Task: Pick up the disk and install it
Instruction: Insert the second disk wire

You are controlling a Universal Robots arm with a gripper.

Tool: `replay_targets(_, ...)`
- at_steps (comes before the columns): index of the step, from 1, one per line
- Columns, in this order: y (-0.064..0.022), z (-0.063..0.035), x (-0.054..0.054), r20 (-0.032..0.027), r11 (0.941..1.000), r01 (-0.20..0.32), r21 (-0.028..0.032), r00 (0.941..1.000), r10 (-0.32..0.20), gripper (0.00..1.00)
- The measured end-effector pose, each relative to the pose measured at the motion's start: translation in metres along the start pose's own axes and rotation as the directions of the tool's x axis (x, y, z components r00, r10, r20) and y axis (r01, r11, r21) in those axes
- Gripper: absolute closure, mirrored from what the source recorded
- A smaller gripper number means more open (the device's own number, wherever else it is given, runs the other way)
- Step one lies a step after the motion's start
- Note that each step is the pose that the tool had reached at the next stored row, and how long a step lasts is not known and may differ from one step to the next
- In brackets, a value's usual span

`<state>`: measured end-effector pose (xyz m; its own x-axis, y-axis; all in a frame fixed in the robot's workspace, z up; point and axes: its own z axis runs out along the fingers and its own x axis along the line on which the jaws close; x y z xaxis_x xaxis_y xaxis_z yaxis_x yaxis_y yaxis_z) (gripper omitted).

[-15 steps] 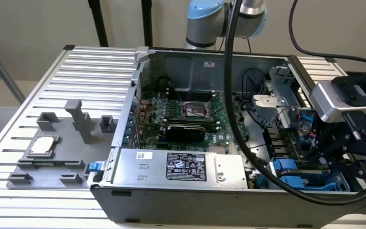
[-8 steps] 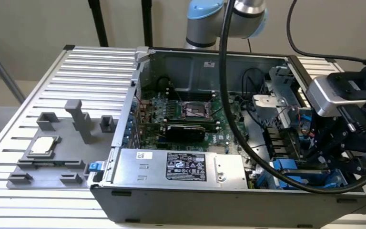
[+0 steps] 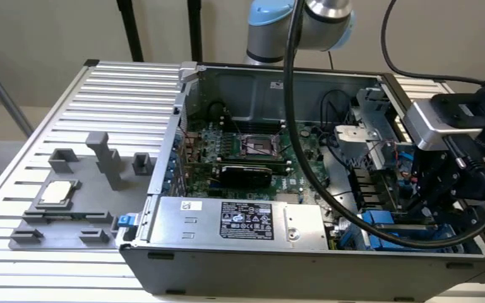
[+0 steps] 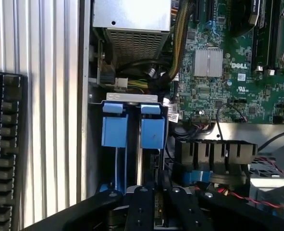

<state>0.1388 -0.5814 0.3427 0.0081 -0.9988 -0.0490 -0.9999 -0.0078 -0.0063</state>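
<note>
Fingers (image 4: 142, 207), black and metal-linked, look shut with nothing between them, at the near end of the disk (image 4: 151, 132), a flat silver-grey hard drive in a bright blue plastic carrier frame. It is seen edge-on in the wrist view and stands in the drive bay beside a second blue plastic carrier (image 4: 115, 130). The empty grip is my reading of the narrow gap between the fingers, not a clear sight of the fingertips. In the exterior view the black gripper (image 3: 432, 208) hangs over the bay at about four o'clock in the open grey steel computer case (image 3: 310, 265), with blue frames (image 3: 390, 221) just under it. I judge this the seating stage, and doing it well means keeping the drive square to its slot and parallel with its neighbour, pressing straight along the rails without twist. Room is tight. The case side wall (image 4: 84, 120) runs close beside the outer carrier. The yellow-and-black cable bundle (image 4: 180, 43) and the large grey power-supply box with black label (image 3: 234, 221), at six o'clock, crowd one end of the bay. A black ribbed plastic block (image 4: 214, 149) and thin red wires (image 4: 276, 168) lie near the gripper's other flank. Open room seems to lie only straight back out of the case.
</note>
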Motion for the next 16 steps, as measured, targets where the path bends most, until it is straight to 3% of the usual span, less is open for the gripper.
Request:
replay_targets(8, -0.0008, 0.0022, -0.0053, -0.0335, 0.9999, -0.013, 0.0006, 0.9994, 0.013, 1.00)
replay_targets(16, -0.0015, 0.0046, -0.0098, -0.0530, 0.9997, -0.023, 0.0013, 0.9983, 0.023, 1.00)
